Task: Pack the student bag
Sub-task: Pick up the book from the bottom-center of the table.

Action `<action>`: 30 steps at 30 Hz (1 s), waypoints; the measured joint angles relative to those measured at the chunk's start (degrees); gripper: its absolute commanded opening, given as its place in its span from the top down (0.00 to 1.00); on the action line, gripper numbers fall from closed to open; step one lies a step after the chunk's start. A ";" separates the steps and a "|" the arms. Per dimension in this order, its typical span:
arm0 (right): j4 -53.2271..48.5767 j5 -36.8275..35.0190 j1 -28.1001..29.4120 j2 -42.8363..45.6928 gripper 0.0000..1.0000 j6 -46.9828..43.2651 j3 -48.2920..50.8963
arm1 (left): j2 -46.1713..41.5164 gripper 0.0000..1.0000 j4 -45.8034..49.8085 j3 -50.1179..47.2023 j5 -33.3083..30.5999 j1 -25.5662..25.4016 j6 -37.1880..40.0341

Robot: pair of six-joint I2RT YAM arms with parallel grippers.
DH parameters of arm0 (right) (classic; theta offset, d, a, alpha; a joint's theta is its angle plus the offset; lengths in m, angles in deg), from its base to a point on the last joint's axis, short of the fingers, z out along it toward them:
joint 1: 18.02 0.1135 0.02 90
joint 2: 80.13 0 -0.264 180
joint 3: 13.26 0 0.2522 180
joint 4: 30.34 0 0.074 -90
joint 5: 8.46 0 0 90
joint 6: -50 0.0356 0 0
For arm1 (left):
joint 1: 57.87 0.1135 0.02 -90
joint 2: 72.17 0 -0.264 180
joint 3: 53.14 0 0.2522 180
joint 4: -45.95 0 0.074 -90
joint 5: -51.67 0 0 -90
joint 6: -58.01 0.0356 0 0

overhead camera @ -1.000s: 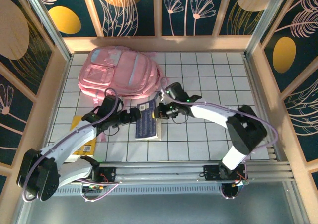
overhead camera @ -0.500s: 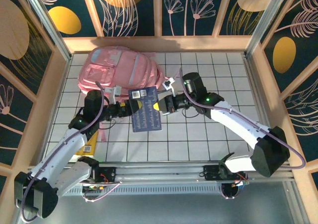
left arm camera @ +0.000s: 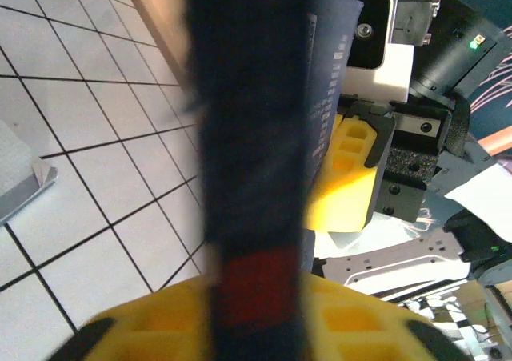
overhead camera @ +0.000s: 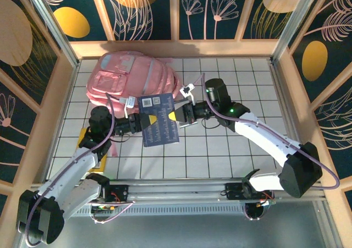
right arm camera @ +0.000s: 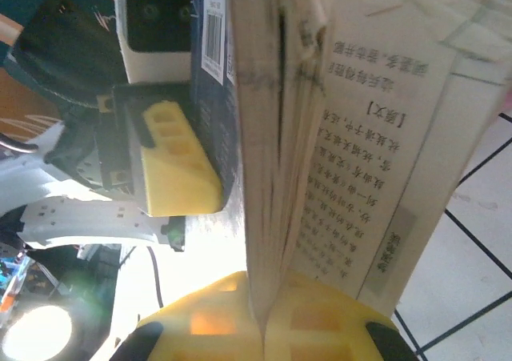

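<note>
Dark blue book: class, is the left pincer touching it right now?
Touching. The left wrist view shows the dark blue book wedged between the left pincer's yellow fingers, with no gap on either side.

The student bag (overhead camera: 132,83), a soft pink backpack, lies flat with its front pockets up at the table's (overhead camera: 236,149) far-left corner.

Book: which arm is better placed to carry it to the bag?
Probably left: left gripper and right gripper both grip the book, but the student bag lies on the left arm's side.
</note>
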State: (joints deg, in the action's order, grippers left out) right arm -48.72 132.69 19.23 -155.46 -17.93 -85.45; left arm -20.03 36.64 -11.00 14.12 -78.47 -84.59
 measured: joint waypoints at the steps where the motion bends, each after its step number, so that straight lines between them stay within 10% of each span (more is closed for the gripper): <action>1: 0.24 -0.07 -0.04 0.02 1.00 0.37 0.02 | -0.04 0.99 -0.72 -0.02 -0.17 -0.02 -0.31; 6: 3.13 -5.35 -0.24 0.98 0.36 3.98 1.42 | -1.27 1.00 -2.32 -0.07 -2.45 -0.02 -1.66; 9: 7.10 -11.89 -0.81 3.78 0.19 9.73 5.35 | -3.26 1.00 -3.98 -0.09 -7.17 -0.04 -2.89; 19: 33.73 -28.94 6.29 11.43 0.02 31.98 18.34 | -6.25 1.00 -21.75 -4.48 -33.11 -0.09 -15.39; 30: 48.48 -34.53 10.19 2.71 0.01 36.00 14.58 | -3.10 1.00 -28.48 -4.46 -43.21 -2.12 -24.11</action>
State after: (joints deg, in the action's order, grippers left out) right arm -0.25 98.16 29.42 -152.75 18.06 -70.87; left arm -23.14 8.16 -15.45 -29.09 -80.59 -108.70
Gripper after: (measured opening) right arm 0.988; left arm 0.142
